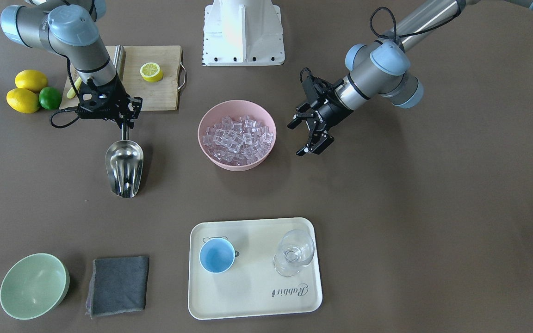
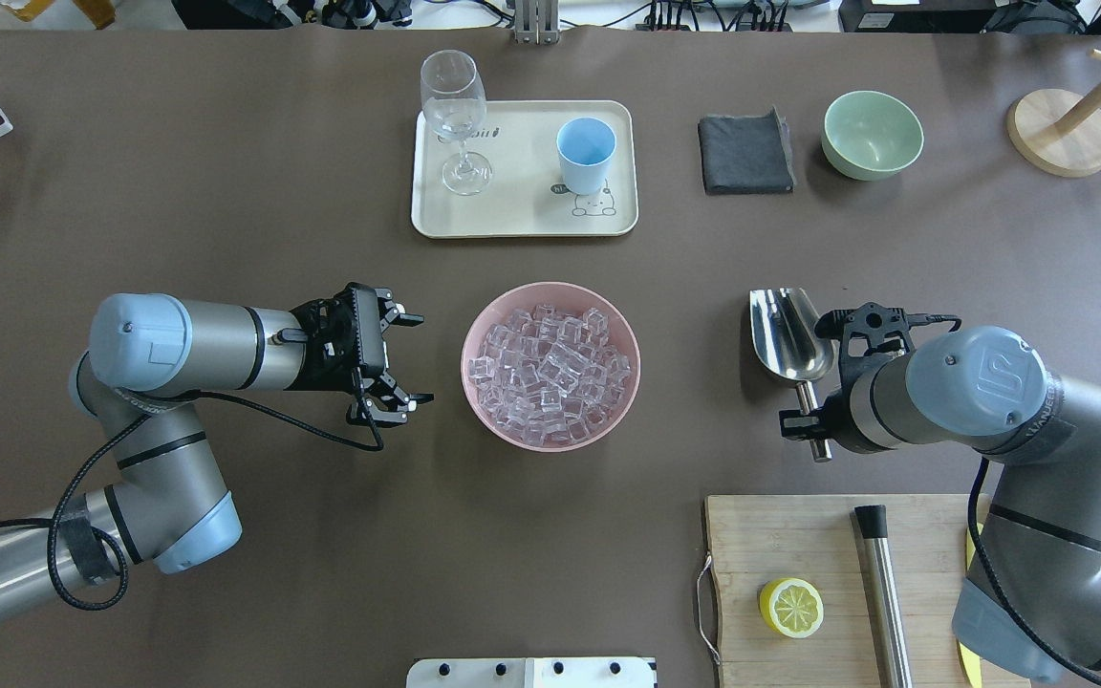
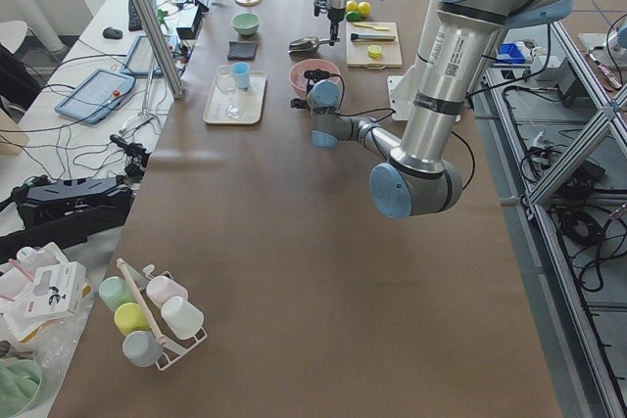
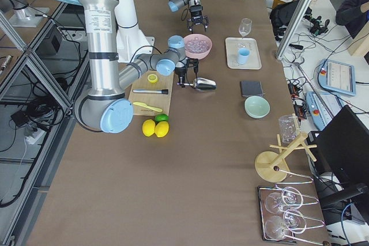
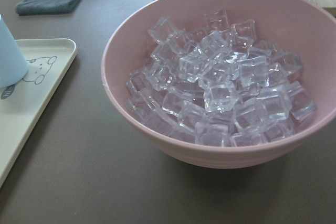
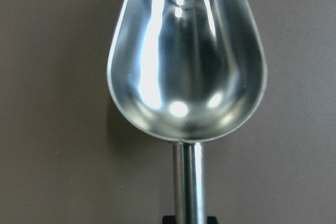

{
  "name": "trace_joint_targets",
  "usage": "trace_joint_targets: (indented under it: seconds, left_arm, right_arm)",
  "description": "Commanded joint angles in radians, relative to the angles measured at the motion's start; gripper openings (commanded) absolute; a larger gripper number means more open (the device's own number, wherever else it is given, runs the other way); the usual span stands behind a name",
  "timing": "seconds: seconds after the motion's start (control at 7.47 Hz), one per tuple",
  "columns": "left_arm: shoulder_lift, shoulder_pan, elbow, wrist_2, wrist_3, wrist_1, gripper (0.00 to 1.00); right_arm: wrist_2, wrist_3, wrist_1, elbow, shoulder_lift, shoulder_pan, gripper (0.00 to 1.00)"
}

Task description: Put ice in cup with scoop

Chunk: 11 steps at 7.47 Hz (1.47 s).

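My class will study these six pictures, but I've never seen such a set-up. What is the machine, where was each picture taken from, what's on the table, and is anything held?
It is a robot with two arms at a brown table. Four pictures come from fixed cameras: front, overhead, each table end; two from cameras on the wrists. The right gripper grips the handle of a steel scoop. The left gripper is open and empty beside a pink bowl of ice. A blue cup stands on a tray.
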Motion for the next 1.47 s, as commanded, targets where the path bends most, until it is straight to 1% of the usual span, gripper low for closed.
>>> trace_joint_targets:
  seconds: [0.0,0.27,0.4,0.54,0.67,0.8,0.94,1.07,1.34]
  left_arm:
    - [-0.009,-0.007,0.027,-0.15,-0.042,0.0,0.98]
    - [-0.035,-0.01,0.069,-0.161,-0.042,-0.003,0.98]
    - [-0.035,-0.018,0.069,-0.161,-0.042,-0.006,0.98]
    - [-0.045,-0.024,0.078,-0.156,-0.042,-0.008,0.98]
    - [-0.069,-0.024,0.122,-0.156,-0.042,-0.041,0.98]
    - [-0.072,-0.025,0.132,-0.156,-0.042,-0.057,0.98]
    - [-0.074,-0.025,0.132,-0.156,-0.044,-0.063,0.98]
    - [-0.074,-0.036,0.13,-0.161,-0.053,-0.078,0.98]
    - [-0.074,-0.041,0.133,-0.165,-0.099,-0.106,0.98]
  right_arm:
    - [0.005,-0.005,-0.003,0.008,-0.004,0.0,0.0]
    - [0.005,-0.052,-0.011,0.049,-0.027,0.0,0.0]
    - [0.006,-0.15,-0.04,0.117,-0.059,0.0,0.0]
    - [0.005,-0.256,-0.096,0.202,-0.081,0.003,0.0]
    - [0.006,-0.31,-0.123,0.216,-0.08,0.056,0.0]
    - [0.006,-0.388,-0.146,0.21,-0.071,0.09,0.0]
    - [0.009,-0.401,-0.179,0.19,-0.04,0.128,0.0]
    - [0.052,-0.472,-0.19,0.129,-0.006,0.196,0.0]
    - [0.234,-0.635,-0.19,0.001,0.047,0.379,0.0]
